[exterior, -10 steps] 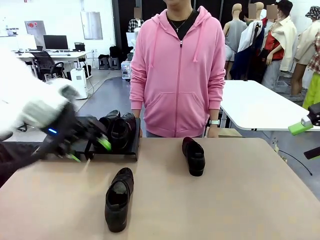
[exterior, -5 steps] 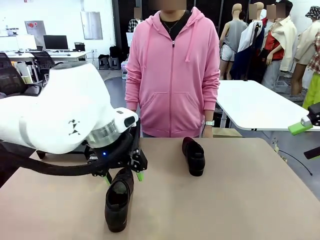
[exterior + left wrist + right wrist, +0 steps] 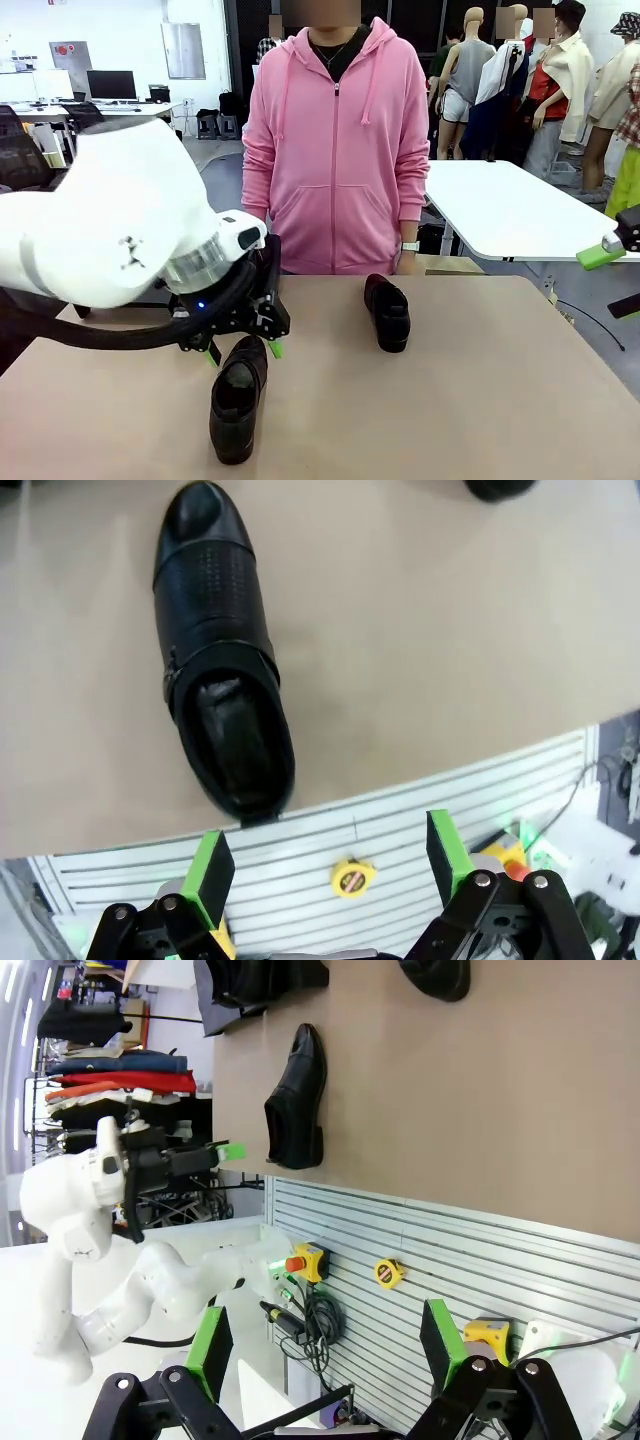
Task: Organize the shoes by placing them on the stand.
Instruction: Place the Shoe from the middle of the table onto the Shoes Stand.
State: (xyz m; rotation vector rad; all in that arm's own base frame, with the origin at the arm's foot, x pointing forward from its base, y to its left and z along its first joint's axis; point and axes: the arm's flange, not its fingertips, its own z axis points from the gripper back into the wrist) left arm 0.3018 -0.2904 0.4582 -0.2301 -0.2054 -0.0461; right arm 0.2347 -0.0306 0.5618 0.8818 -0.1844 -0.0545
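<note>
No readable text, label, brand or number anywhere. Small dark mark (image 3: 130,252) on left arm (image 3: 100,230), too small to make out as letters.
</note>
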